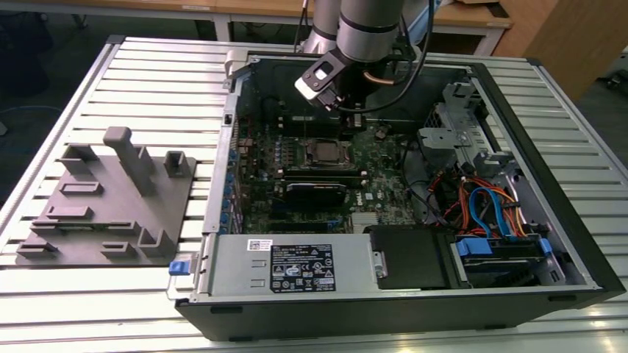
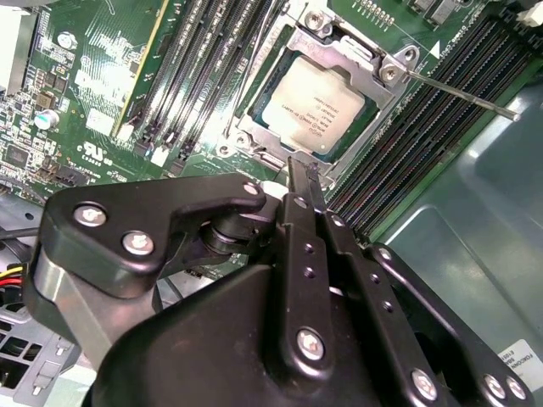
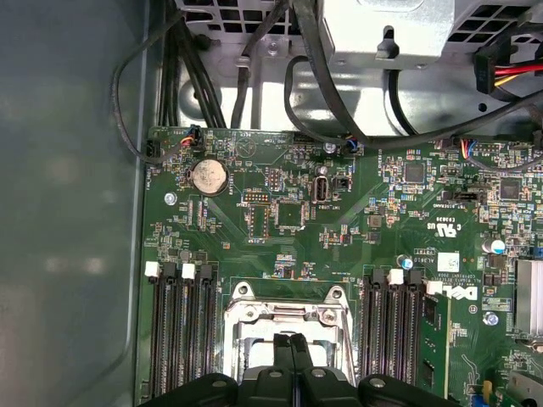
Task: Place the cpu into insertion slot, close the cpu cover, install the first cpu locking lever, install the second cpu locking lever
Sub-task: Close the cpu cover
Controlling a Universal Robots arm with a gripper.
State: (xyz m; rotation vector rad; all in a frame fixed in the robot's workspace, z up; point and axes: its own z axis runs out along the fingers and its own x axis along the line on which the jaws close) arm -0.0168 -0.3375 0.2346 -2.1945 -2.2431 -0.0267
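The cpu (image 2: 312, 108), a flat silver-tan square, lies in the insertion slot (image 3: 246, 315) on the green board. The metal cpu cover (image 2: 339, 44) frames it and appears to lie down over it. One thin locking lever (image 2: 462, 97) sticks out free over the memory slots; a second thin rod (image 2: 253, 64) runs along the socket's other side. My gripper (image 2: 301, 182) hovers just above the socket's edge, its two black fingers pressed together with nothing between them. In the exterior view the gripper (image 1: 345, 125) hangs inside the case, just behind the socket (image 1: 322, 152).
Long black memory slots (image 3: 182, 331) flank the socket on both sides. Bundled black cables (image 3: 254, 76) and the case wall lie beyond the board. Outside the case, a grey fixture plate (image 1: 103, 206) rests on the slatted table at the exterior view's left.
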